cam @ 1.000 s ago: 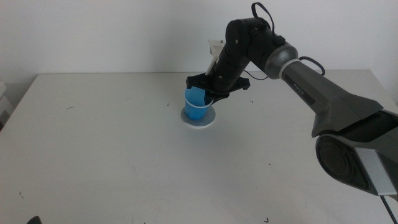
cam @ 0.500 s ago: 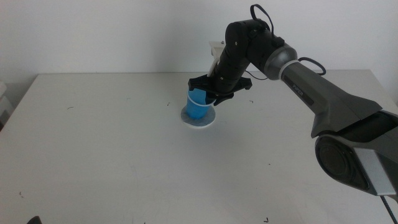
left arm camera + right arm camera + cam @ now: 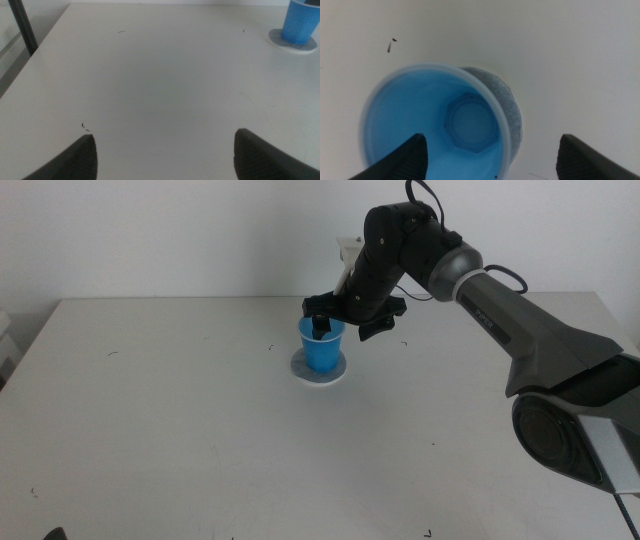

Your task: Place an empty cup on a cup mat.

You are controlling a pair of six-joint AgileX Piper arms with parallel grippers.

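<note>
The blue cup (image 3: 322,352) stands upright on the round grey cup mat (image 3: 303,371) near the table's far middle. My right gripper (image 3: 343,321) is still at the cup's rim, one finger inside the cup, with its jaws spread wide and holds nothing. The right wrist view looks straight down into the empty cup (image 3: 435,125), with the mat (image 3: 509,102) showing beside it under its base and the right gripper (image 3: 492,157) open at the rim. My left gripper (image 3: 165,155) waits open and empty over bare table at the near left. From there the cup (image 3: 301,20) and mat (image 3: 280,40) are far off.
The white table (image 3: 180,430) has only a few small dark specks (image 3: 270,346). A white wall stands behind the table's far edge. A dark upright post (image 3: 22,25) stands off the table's edge in the left wrist view.
My right gripper has opened and let go of the cup. The cup stays standing on the mat. The left arm has not moved.
</note>
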